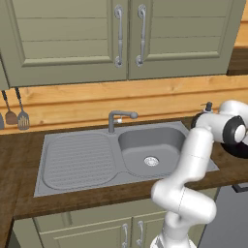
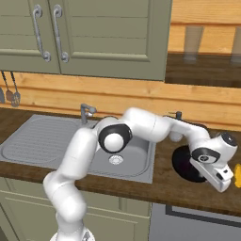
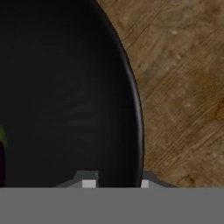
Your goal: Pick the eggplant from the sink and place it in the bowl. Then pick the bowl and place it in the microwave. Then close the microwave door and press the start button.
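Item 1. White two-finger gripper (image 3: 116, 183) on the white arm: its tips straddle the rim of item 2, one inside and one outside, and look pinched onto that rim.

Item 2. Glossy black round bowl (image 3: 65, 87), standing on the countertop to the right of the sink.

Item 3. Small dark purple eggplant (image 3: 1, 164) with a green stem cap. It lies inside the bowl, at the very edge of the hand view and mostly cut off.

Item 4. Brown wood-grain countertop (image 3: 183, 87), bare beside the bowl.

Item 5. Grey stainless steel sink (image 1: 77, 160) with a ribbed drainboard. Its basin holds only the drain.

Item 6. Curved grey faucet (image 1: 118, 117), behind the basin.

Item 7. Olive cabinet doors (image 1: 72, 34), above.

Risk notes, as judgement: a one-sided hold on a thin rim may let the bowl tip when it is lifted, and the eggplant would roll or spill. A shallow bite could slip off the glossy edge. A wide swing towards the microwave would make both more likely.
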Controlling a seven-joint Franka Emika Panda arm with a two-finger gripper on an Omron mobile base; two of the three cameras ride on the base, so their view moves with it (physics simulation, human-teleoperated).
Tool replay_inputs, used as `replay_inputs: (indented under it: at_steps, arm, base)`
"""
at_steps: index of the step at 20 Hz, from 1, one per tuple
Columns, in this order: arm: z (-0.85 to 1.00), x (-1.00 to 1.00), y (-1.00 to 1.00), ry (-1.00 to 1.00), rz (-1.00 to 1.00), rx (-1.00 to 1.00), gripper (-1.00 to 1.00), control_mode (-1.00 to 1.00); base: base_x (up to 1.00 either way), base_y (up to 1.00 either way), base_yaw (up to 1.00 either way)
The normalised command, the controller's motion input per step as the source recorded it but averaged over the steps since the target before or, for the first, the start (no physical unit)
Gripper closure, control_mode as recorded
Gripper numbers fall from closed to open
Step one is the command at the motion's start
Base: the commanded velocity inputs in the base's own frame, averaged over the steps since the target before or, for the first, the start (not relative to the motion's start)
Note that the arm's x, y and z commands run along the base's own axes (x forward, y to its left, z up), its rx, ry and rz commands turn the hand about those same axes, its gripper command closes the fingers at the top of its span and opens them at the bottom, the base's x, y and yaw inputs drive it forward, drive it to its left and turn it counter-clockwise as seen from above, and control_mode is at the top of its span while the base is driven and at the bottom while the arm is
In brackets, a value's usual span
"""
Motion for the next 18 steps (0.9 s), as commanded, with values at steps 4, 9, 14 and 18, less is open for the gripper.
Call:
replay_inputs:
  at_steps: [4,9,14,18]
  arm:
    - [0.37,-0.61,-0.02,-0.11,0.0,0.03,1.0,-1.0]
    - [0.85,-0.92,0.0,-0.18,0.0,0.0,1.0,-1.0]
    - [0.88,-0.78,0.39,-0.05,0.0,-0.01,1.0,-1.0]
    - [0.66,-0.34,0.86,0.0,0.0,-0.08,1.0,-1.0]
  base:
    - [0.0,0.0,0.0]
    - [0.0,0.0,0.0]
    - [0.0,0.0,0.0]
    - [0.0,0.0,0.0]
